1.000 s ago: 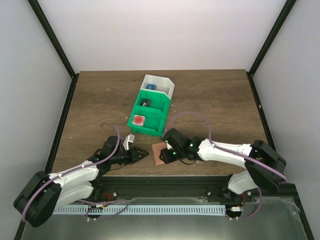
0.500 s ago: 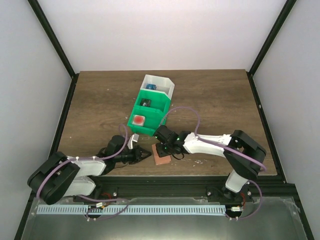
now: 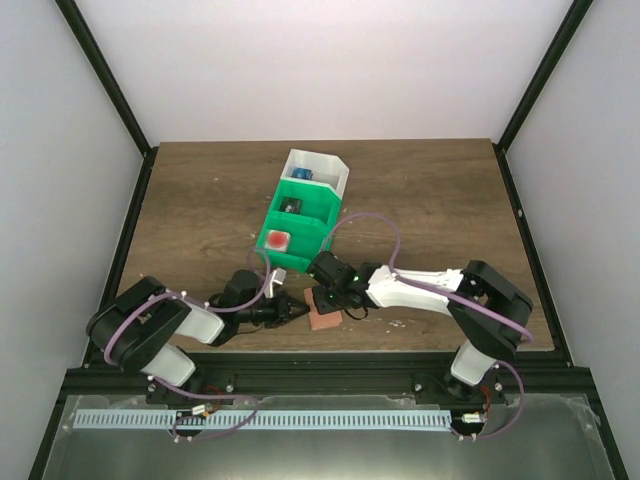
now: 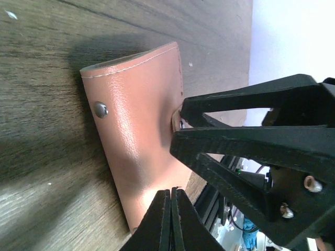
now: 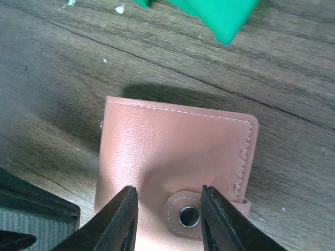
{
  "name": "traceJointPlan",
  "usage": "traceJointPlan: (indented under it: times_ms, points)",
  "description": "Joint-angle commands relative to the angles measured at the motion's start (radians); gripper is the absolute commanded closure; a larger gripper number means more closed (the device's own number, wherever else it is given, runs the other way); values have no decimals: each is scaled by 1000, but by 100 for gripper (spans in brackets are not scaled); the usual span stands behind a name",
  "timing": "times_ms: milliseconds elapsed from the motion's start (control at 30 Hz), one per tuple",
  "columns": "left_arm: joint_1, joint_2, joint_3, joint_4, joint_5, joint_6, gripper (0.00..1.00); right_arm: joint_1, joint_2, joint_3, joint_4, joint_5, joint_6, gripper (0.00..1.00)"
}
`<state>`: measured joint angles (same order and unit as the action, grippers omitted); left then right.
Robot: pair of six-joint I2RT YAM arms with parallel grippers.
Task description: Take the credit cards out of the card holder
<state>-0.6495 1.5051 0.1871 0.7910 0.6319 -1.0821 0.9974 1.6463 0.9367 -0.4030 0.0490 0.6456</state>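
Now my left pincer (image 4: 171,194) is clenched, tips at the edge of the card holder (image 4: 137,130). My right pincer (image 5: 167,198) hangs released over its snap flap (image 5: 186,215). That holder lies by the near edge of the worktop (image 3: 200,200).

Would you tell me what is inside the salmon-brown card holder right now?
Nothing inside shows: the card holder lies folded shut on the table, only its outer leather visible. Any cards would be covered.

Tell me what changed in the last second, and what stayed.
The left gripper moved right to the edge of the card holder and shut. The right arm swung its elbow inward; the right gripper stayed open over the card holder. Card holder and green bin kept their places.
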Motion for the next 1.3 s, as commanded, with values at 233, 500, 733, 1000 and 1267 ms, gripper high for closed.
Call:
traceJointPlan:
  times_ms: [233,500,733,1000,1267]
  points:
    - [-24,138,20,133,8,-5,100,7,-31,7,-67,61,11,65]
    - [-26,176,14,147,8,-2,100,17,2,-3,-45,45,-3,65]
    - [-27,194,11,159,12,0,100,19,-3,2,-81,101,-3,65]
    - [-26,198,3,155,12,10,100,19,-35,1,-116,167,2,75]
    - [-25,199,8,130,11,25,100,18,-53,-4,-128,188,3,81]
